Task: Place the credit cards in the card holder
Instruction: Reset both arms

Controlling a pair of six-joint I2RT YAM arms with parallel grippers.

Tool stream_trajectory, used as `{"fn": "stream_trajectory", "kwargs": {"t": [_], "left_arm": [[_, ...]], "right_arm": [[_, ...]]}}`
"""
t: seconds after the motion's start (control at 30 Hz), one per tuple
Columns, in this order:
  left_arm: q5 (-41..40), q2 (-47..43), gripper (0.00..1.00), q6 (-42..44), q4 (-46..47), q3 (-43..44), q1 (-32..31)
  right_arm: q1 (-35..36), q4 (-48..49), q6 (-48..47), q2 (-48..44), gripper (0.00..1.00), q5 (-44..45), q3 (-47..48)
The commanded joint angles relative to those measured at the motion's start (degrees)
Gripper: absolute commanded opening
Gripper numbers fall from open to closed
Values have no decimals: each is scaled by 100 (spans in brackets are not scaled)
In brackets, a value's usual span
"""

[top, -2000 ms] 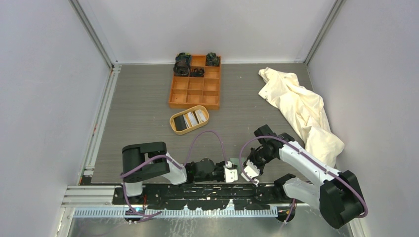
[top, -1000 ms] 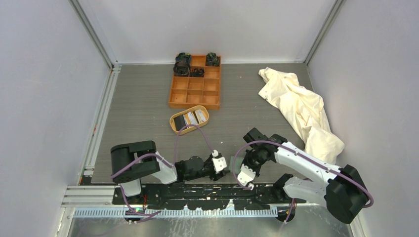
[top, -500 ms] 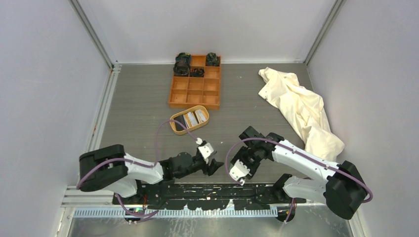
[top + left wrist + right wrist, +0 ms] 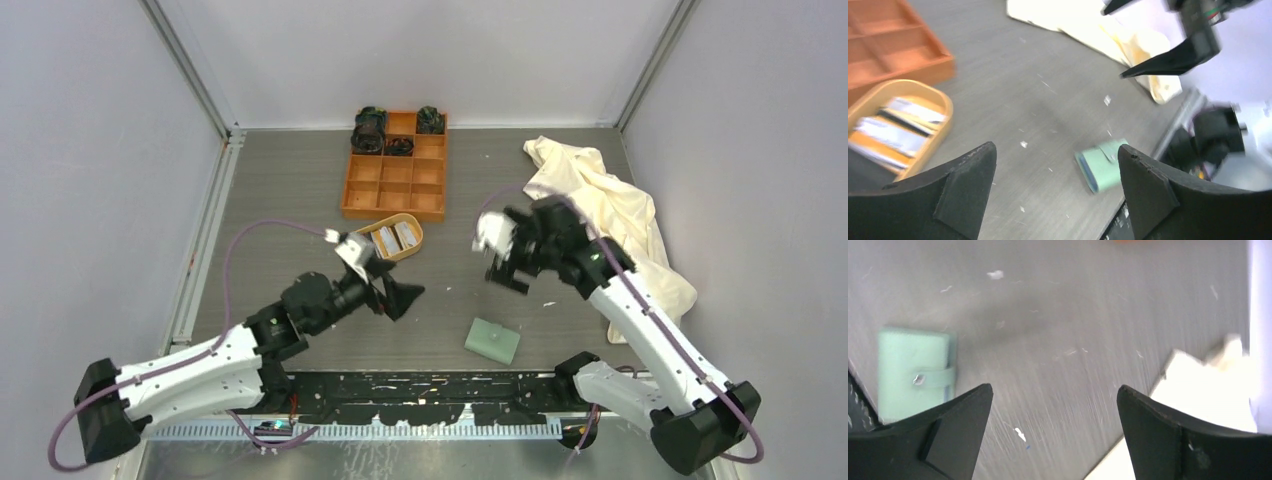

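Holder (image 4: 492, 340) lies flat and folded shut on the bench (image 4: 290, 220), near the front edge, between the two arms and touched by neither. Right wrist view shows its strap tab fastened across one side; the picture is smeared, and the near corner is cut off by a tool finger. Cards (image 4: 392, 238) sit in the oval tray (image 4: 419, 240), well apart from the holder. They overlap, so a count cannot be made; white, dark and tan faces show, blurred in the left wrist view. The tray's near end is hidden in the top view behind the left tool's wrist. Left tool (image 4: 395, 292) hangs above the bench just in front of the tray, released, fingers spread wide with nothing between them. Right tool (image 4: 508, 268) is raised over the bench's right half, also released, fingers wide apart and holding nothing. Orange box (image 4: 395, 178) stands behind the tray; dark things in its far compartments are too small to make out. Cream cloth (image 4: 610, 225) is heaped at the right, partly covered by the right arm.
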Motion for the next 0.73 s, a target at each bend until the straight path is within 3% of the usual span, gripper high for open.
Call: {"fn": "stream_trajectory", "kwargs": {"t": [0.0, 0.07, 0.2, 0.3, 0.4, 0.7], "left_arm": [[1064, -421, 91, -998, -1226, 606, 1379], [1636, -274, 93, -1100, -1575, 1090, 2035], [2190, 323, 94, -1044, -2739, 2169, 2831], [1870, 574, 95, -913, -3404, 2783, 2913], [1704, 464, 96, -757, -3572, 2991, 2918], [1844, -20, 100, -218, -3951, 3286, 2924]], "right_arm": [[-1516, 1103, 3730, 27, 100, 822, 1127], [-2107, 1222, 4553, -23, 100, 682, 1438], [-2338, 1025, 4867, -378, 100, 186, 1944], [-2341, 891, 5632, -344, 100, 148, 2525], [-2335, 1045, 6646, -293, 99, 855, 2864], [-2385, 974, 6942, -222, 99, 915, 3087]]}}
